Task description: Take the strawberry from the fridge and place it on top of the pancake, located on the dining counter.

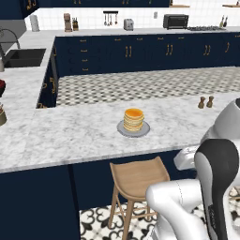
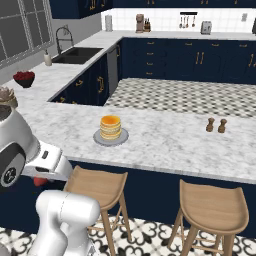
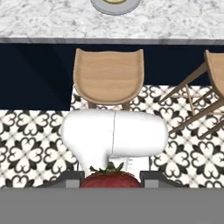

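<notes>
We are holding the strawberry (image 3: 110,178) clamped between the two fingertips of our end effector (image 3: 111,180), its green leafy cap facing the camera in the hand view. We are hanging higher than the dining worktop (image 1: 70,126) and back from it, with a wooden stool (image 3: 108,78) ahead and the patterned floor (image 3: 26,144) below. The pancake (image 1: 133,119) is sitting on its grey plate (image 1: 121,129) on the marble, well apart from the strawberry. Two small shakers (image 2: 216,125) are standing farther along the worktop.
</notes>
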